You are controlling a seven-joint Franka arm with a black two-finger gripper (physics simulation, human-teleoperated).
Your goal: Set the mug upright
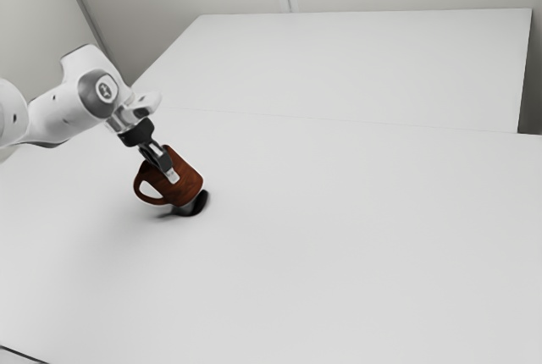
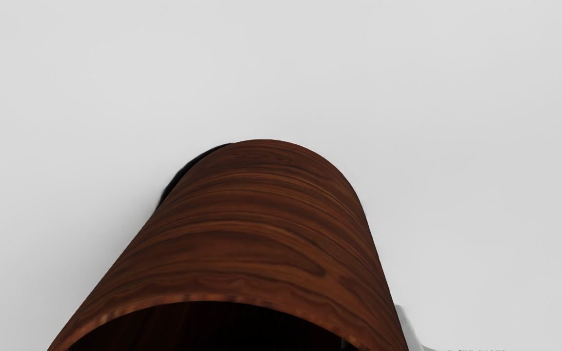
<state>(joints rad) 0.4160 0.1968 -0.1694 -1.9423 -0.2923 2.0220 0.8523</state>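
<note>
Gripper (image 1: 172, 171) has the mug (image 1: 188, 182) pinched at 1 side, mug tilted. Off-centre hold could let it pivot — release at this tilt may topple it.

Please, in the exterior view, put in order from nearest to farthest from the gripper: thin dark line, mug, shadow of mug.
1. Mug: against the gripper.
2. Shadow: just below the mug.
3. Thin dark line: exterior view's lower left corner.
</note>
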